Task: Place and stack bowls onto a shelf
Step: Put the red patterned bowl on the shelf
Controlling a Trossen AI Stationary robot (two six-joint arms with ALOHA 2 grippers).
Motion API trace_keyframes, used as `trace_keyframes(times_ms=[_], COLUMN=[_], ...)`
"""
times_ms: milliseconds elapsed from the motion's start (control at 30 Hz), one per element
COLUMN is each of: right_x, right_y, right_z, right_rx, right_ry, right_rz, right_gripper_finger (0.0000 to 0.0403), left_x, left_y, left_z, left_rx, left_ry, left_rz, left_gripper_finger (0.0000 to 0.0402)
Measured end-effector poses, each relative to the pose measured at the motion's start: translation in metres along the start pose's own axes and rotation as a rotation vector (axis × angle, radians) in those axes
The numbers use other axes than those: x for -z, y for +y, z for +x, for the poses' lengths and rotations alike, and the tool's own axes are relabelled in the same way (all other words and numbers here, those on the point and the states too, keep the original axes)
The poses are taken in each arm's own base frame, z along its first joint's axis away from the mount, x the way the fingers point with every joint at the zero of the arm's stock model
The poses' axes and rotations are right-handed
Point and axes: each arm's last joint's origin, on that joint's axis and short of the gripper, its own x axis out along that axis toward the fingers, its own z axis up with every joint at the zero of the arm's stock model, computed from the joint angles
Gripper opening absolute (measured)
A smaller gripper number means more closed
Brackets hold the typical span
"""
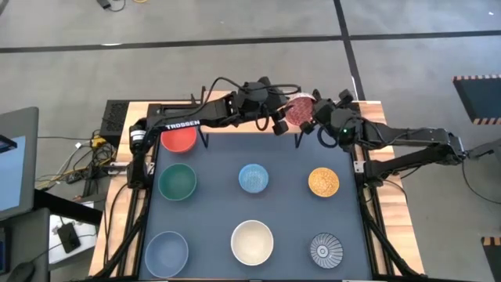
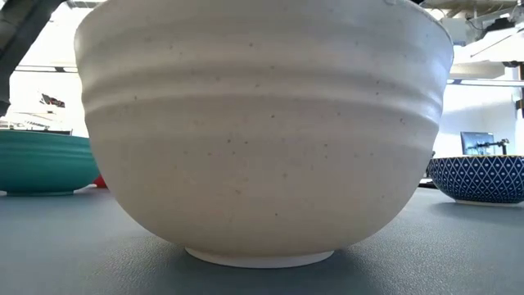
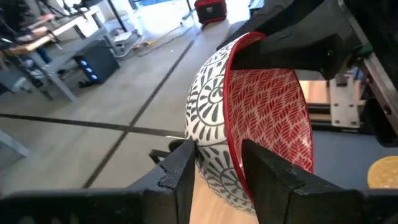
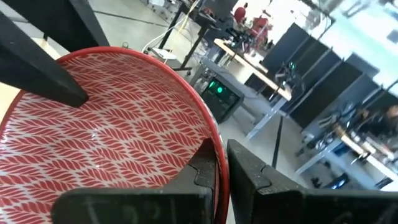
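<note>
1. The dark-topped table (image 1: 282,211) carries six loose bowls in two rows of three, plus a red one and the shelf at its far edge.
2. The shelf (image 1: 215,131) is a light-wood plank on thin black legs running along the far edge; the red bowl (image 1: 178,138) sits on the table near the far-left corner.
3. The left arm (image 1: 196,119) reaches along the far edge from the left; the right arm (image 1: 407,141) comes in from the right edge, and both meet over the far-edge middle.
4. The cream white bowl (image 1: 252,241) stands at the near edge's middle, with the grey-blue bowl (image 1: 167,252) toward the near-left corner and the grey-and-white ribbed bowl (image 1: 326,250) toward the near-right corner.
5. In the middle row the green bowl (image 1: 178,182) is left, the light blue patterned bowl (image 1: 254,178) centre, the yellow bowl (image 1: 323,182) right.
6. The pink-red speckled bowl (image 3: 255,124) is tilted on edge above the shelf, held by the right gripper only.
7. The right gripper (image 4: 221,168) is clamped on that bowl's rim, one finger inside and one outside.
8. The left gripper (image 3: 217,165) is still part open around the opposite part of the rim, one finger at the patterned outer wall and one inside.
</note>
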Motion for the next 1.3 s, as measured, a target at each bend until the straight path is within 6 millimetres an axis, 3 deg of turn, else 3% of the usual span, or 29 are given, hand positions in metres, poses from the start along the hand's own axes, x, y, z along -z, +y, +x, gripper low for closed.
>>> trace_keyframes(times_ms=[167, 400, 967, 1133, 1300], right_x=[-0.003, -0.005, -0.033, -0.032, -0.034], right_y=[0.003, -0.001, -0.034, -0.032, -0.027], right_z=[-0.006, -0.013, -0.021, -0.020, -0.017], right_rx=[-0.019, -0.013, 0.004, -0.039, -0.060], right_ry=[-0.024, -0.041, -0.069, -0.059, -0.066], right_rz=[-0.122, -0.100, 0.409, 0.526, 0.530], right_gripper_finger=[0.0043, 0.0045, 0.0045, 0.0046, 0.0046], left_x=[0.000, -0.003, -0.024, -0.024, -0.024], left_y=[-0.006, -0.011, -0.024, -0.023, -0.023], left_z=[-0.001, -0.004, -0.015, -0.016, -0.016], left_rx=[-0.044, -0.112, -0.240, -0.262, -0.281], left_ry=[0.017, 0.021, -0.090, -0.091, -0.088], left_rz=[0.038, 0.055, 0.142, 0.085, 0.070], left_gripper_finger=[0.0105, 0.0106, 0.0099, 0.0099, 0.0098])
